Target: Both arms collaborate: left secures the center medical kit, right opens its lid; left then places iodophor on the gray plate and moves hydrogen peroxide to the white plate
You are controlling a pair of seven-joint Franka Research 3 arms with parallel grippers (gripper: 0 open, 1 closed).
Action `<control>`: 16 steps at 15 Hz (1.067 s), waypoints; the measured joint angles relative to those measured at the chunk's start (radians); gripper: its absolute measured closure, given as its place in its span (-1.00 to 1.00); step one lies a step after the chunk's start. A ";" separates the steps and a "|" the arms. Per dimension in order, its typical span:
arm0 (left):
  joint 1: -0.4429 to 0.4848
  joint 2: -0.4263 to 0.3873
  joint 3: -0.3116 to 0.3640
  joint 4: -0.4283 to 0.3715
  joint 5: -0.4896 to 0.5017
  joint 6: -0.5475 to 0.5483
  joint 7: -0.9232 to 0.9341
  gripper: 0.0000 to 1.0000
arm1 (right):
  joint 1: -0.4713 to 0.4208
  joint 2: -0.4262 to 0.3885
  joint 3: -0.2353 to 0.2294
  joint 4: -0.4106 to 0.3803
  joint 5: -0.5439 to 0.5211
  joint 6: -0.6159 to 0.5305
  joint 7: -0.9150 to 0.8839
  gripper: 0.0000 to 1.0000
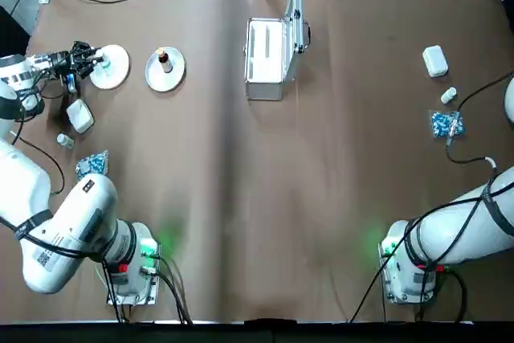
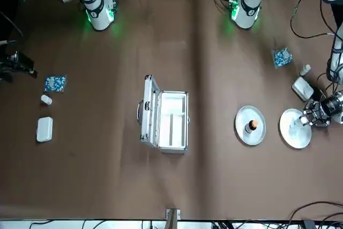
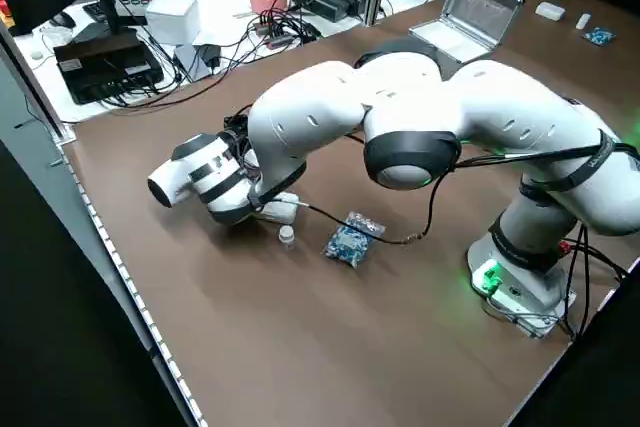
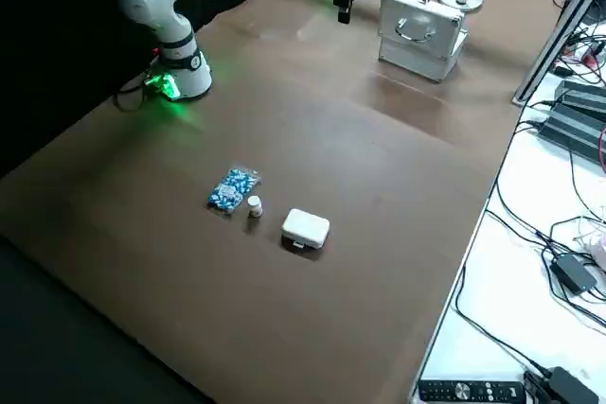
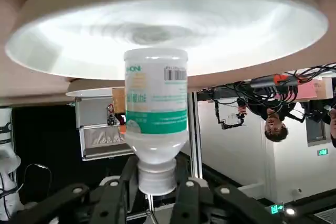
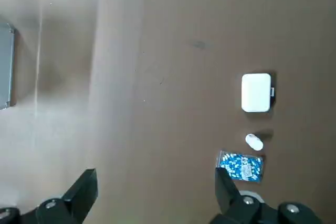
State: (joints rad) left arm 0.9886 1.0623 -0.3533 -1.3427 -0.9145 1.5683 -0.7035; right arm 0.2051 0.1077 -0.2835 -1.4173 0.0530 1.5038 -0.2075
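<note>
The hydrogen peroxide (image 5: pixel 156 114) is a pale bottle with a teal band. Its base rests on the white plate (image 5: pixel 157 24) at the table's far left. My left gripper (image 1: pixel 87 60) is shut on the bottle's cap, and the fingers (image 5: pixel 118 195) press the cap from both sides. Beside it, the iodophor (image 1: pixel 164 59), a small brown bottle, stands upright on the gray plate (image 1: pixel 175 78). At the far centre the medical kit (image 1: pixel 265 58) lies open with its lid (image 1: pixel 295 18) raised. Off at the table's right side, my right gripper (image 6: pixel 155 179) hangs open and holds nothing.
A white box (image 1: pixel 79 115), a vial (image 1: pixel 64 140) and a blue packet (image 1: pixel 92 165) lie close to the left arm. A matching box (image 1: pixel 434 60), vial (image 1: pixel 448 95) and packet (image 1: pixel 444 124) lie at the right. Cables run along the far edge.
</note>
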 joint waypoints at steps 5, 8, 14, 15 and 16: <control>-0.006 0.006 0.003 0.000 0.000 0.000 -0.004 0.36 | 0.000 0.000 0.000 -0.001 0.000 -0.002 0.000 -0.97; -0.006 0.009 0.003 0.001 0.000 -0.001 -0.004 0.32 | 0.001 0.000 0.000 -0.002 0.000 -0.003 0.000 -0.97; -0.006 -0.050 -0.011 0.033 0.055 -0.071 -0.025 -0.73 | 0.007 0.000 0.001 -0.003 0.000 -0.006 0.000 -0.97; -0.009 -0.082 -0.017 0.035 0.074 -0.077 -0.030 -0.90 | 0.008 0.000 0.002 -0.003 0.000 -0.007 0.000 -0.97; -0.016 -0.119 -0.023 0.036 0.097 -0.082 -0.035 -1.00 | 0.009 0.000 0.002 -0.003 0.000 -0.007 0.000 -0.97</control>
State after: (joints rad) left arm 0.9722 0.9433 -0.3759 -1.3064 -0.8175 1.4866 -0.7381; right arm 0.2144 0.1077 -0.2817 -1.4202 0.0530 1.4970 -0.2074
